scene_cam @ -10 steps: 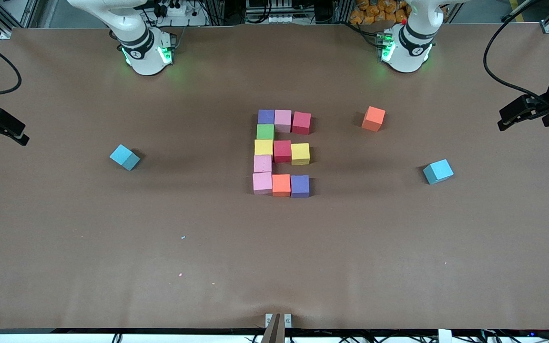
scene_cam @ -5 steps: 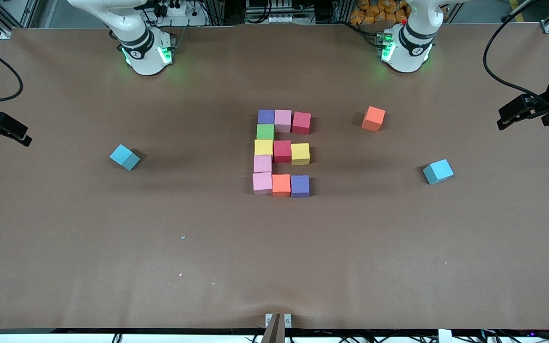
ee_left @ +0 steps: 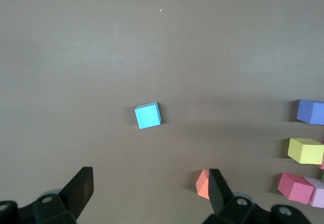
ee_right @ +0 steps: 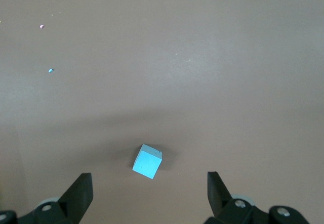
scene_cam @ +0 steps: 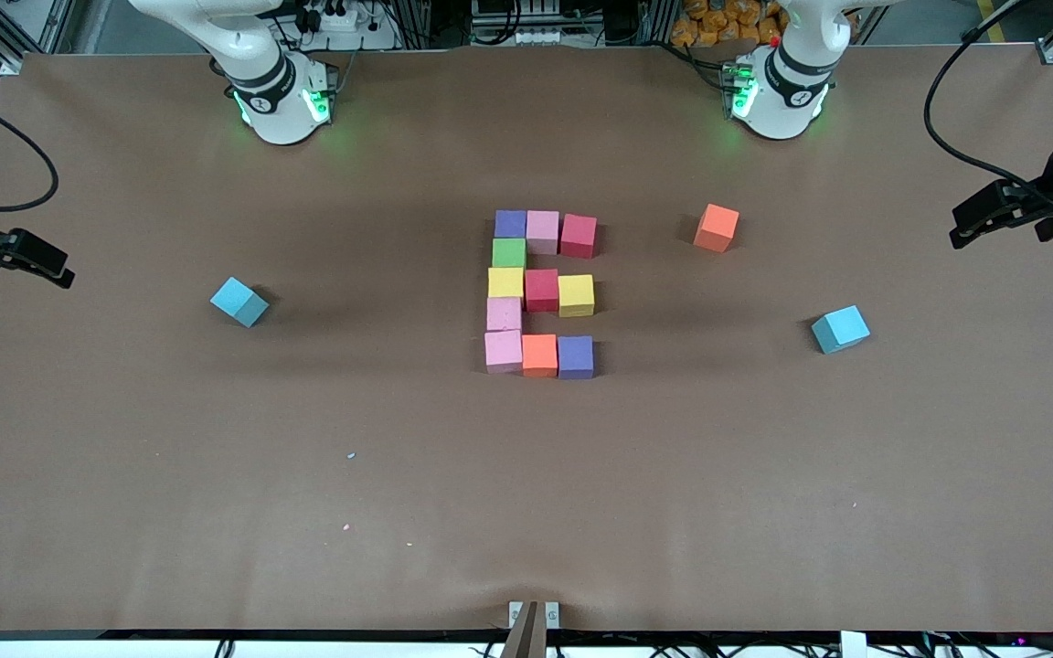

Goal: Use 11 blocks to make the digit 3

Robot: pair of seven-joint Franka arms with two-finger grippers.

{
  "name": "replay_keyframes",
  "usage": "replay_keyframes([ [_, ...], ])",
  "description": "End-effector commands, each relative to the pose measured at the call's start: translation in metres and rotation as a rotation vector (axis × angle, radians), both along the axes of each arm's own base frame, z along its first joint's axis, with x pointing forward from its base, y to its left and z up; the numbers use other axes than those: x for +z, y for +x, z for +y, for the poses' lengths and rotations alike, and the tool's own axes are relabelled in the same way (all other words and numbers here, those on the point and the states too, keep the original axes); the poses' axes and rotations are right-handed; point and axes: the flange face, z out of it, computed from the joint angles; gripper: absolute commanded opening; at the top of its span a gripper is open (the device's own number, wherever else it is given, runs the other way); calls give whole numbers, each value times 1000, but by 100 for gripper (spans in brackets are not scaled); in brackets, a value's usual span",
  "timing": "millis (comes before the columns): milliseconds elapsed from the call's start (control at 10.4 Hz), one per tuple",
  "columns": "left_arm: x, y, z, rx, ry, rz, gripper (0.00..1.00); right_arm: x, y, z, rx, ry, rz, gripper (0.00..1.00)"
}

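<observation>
The blocks stand together at the table's middle as a figure of three bars joined by one column. It runs from the purple cube (scene_cam: 510,223) and red cube (scene_cam: 578,235) of the bar nearest the robots' bases, past green (scene_cam: 508,252) and yellow (scene_cam: 505,282), to pink (scene_cam: 503,351), orange (scene_cam: 539,355) and purple (scene_cam: 575,356). My left gripper (scene_cam: 958,233) (ee_left: 149,188) hangs open and empty over the left arm's end of the table. My right gripper (scene_cam: 65,276) (ee_right: 149,191) hangs open and empty over the right arm's end.
A loose orange cube (scene_cam: 717,228) (ee_left: 203,183) lies apart from the figure toward the left arm's end. One light-blue cube (scene_cam: 840,329) (ee_left: 148,115) lies toward that end too; another light-blue cube (scene_cam: 239,302) (ee_right: 147,162) lies toward the right arm's end.
The right gripper has drifted a little in over the table. The left gripper has barely shifted. No block has moved.
</observation>
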Motion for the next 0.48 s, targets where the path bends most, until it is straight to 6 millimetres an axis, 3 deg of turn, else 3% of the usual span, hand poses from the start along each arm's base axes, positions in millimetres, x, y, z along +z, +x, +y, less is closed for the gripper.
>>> replay_keyframes([
  [0, 7, -6, -12, -35, 9, 2, 100, 5, -3, -1, 10, 9, 5, 100],
  [385, 7, -7, -23, -57, 8, 2, 100, 7, -3, -4, 3, 9, 10, 100],
])
